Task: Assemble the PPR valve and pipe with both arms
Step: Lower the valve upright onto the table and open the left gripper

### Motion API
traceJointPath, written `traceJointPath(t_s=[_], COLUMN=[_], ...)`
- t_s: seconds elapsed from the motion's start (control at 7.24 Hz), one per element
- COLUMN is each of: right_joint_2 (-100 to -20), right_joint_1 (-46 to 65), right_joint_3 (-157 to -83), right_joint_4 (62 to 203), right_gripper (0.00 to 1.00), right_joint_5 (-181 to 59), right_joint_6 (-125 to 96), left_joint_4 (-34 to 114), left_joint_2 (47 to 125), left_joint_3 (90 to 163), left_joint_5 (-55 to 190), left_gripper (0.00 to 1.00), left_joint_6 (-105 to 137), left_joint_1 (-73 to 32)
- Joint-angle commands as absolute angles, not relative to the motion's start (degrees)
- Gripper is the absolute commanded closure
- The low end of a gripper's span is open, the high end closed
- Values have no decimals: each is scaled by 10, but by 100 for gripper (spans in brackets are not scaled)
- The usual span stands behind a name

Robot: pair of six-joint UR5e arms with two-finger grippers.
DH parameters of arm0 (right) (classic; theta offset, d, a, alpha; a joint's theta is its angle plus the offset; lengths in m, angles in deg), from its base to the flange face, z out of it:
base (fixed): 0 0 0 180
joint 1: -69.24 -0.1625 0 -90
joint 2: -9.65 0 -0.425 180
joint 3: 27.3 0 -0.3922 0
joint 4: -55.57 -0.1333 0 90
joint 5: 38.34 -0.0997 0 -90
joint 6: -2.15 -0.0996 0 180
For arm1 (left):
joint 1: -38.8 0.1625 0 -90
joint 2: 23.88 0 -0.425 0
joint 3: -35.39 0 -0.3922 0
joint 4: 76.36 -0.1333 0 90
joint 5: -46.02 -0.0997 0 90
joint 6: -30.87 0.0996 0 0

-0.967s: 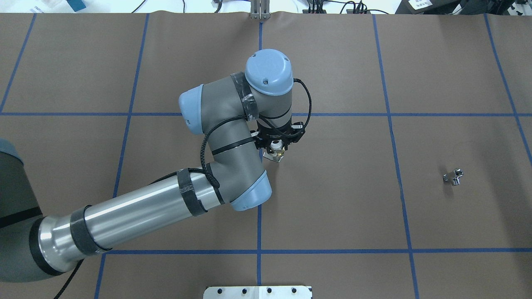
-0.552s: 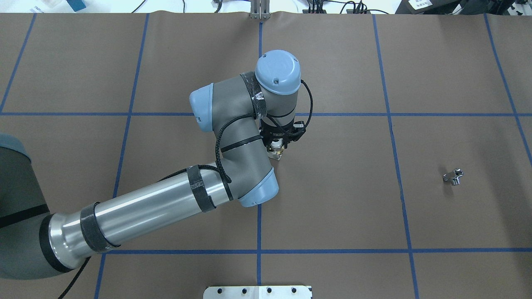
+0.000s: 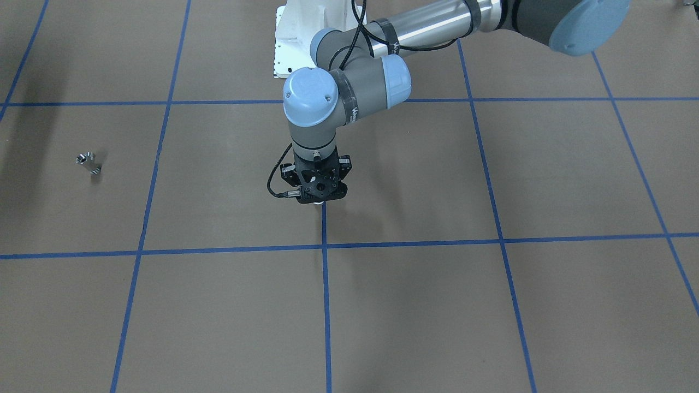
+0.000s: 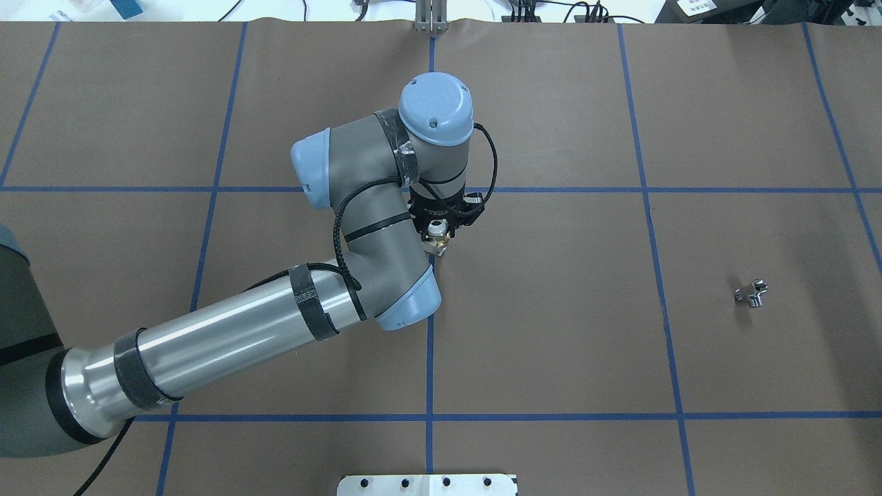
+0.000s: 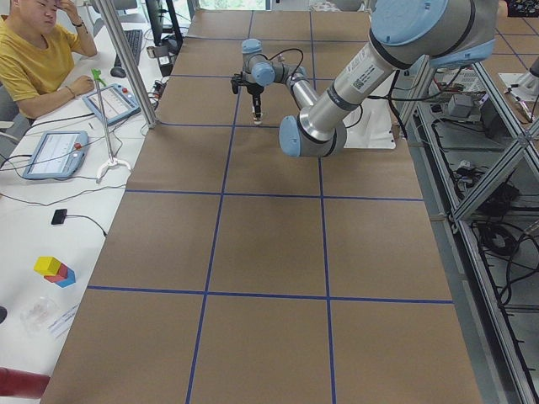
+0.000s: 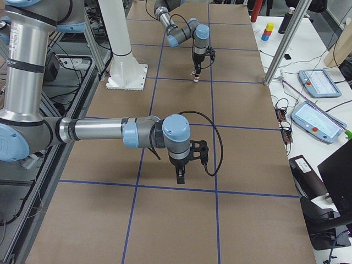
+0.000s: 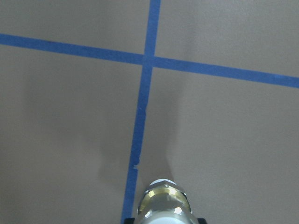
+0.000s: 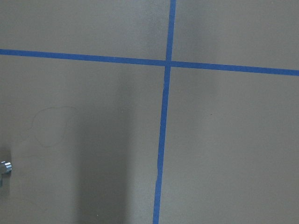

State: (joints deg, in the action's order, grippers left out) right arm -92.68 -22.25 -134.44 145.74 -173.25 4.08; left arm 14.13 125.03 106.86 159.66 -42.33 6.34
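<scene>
Overhead exterior view. Item: PPR valve (image 7: 163, 200), clamped upright in the left gripper (image 4: 439, 238) at the tabletop (image 4: 551, 331) centre line, free end down and perhaps just clear of the surface, likely presented for mating. Item: pipe (image 4: 751, 294), which lay loose, well apart to the right. The right gripper (image 6: 180, 176) hung short of it; how wide it stood could not be told.
</scene>
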Motion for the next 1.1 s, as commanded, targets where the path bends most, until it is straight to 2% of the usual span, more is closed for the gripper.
traceJointPath(t_s=[0.0, 0.14, 0.28, 0.55, 0.69, 0.97], right_joint_2=[-927, -927, -927, -927, -927, -927], right_joint_1=[-223, -223, -222, -222, -223, -222], right_joint_3=[-1344, -1344, -1344, -1343, -1343, -1341], right_joint_4=[1457, 1457, 1458, 1457, 1457, 1457], right_gripper=[0, 0, 0, 0, 0, 0], right_joint_5=[-1733, -1733, -1733, -1733, -1733, -1733], right_joint_6=[41, 41, 41, 41, 41, 41], left_joint_4=[143, 145, 147, 148, 148, 148], left_joint_2=[1244, 1240, 1239, 1239, 1239, 1234], left_joint_3=[1071, 1071, 1071, 1075, 1077, 1086], left_joint_5=[1597, 1597, 1598, 1598, 1598, 1598], left_gripper=[100, 100, 94, 44, 25, 3], left_joint_6=[-412, -410, -410, -411, -411, -412], left_joint_1=[61, 61, 61, 62, 62, 62])
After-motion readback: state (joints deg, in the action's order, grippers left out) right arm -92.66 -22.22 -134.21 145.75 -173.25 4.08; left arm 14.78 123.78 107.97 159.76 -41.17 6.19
